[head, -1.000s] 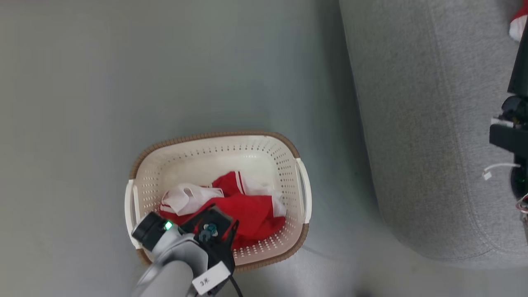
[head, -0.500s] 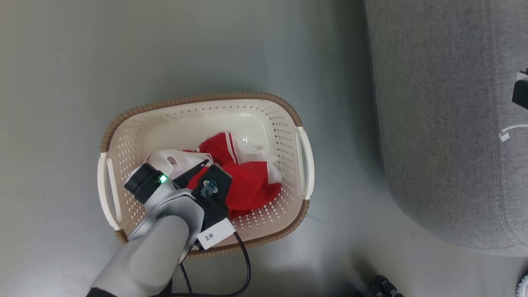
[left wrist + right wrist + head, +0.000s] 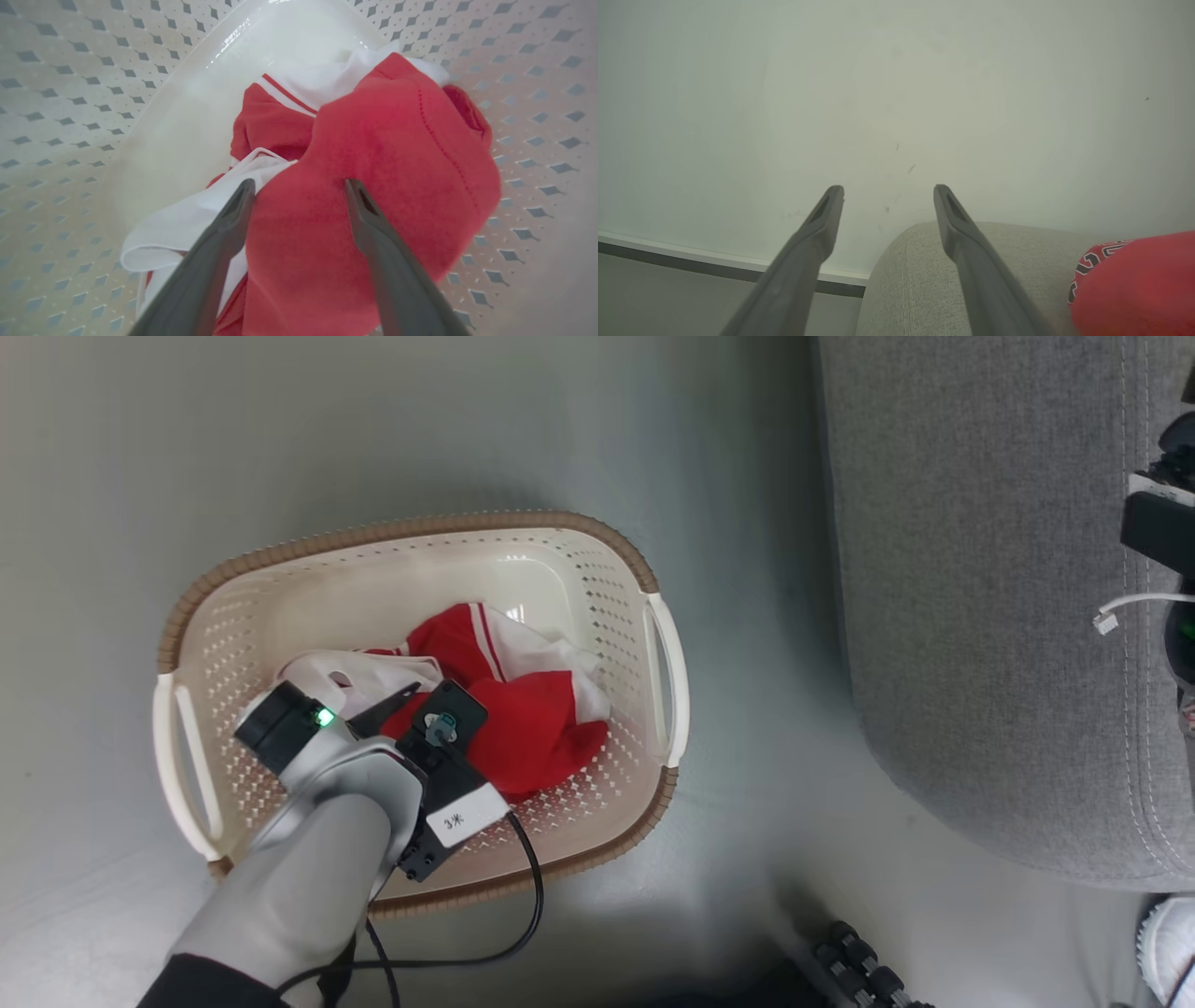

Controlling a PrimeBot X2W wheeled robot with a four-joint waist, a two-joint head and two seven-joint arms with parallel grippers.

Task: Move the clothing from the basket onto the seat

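My left gripper (image 3: 299,186) spread over red-and-white garments (image 3: 523,709) in laundry basket (image 3: 420,527), nothing pinched. My right gripper (image 3: 888,191) spread, empty. One numbered red jersey (image 3: 1134,280) already on grey sofa (image 3: 980,616); basket pile left.

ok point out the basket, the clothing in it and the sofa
basket (image 3: 420,526), head view, brown far rim
clothing (image 3: 532,728), head view, red fabric mid-pile
sofa (image 3: 980,616), head view, bare grey upholstery

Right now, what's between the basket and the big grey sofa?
Just floor. In the head view, nothing sits on that grey strip between the basket and the sofa.
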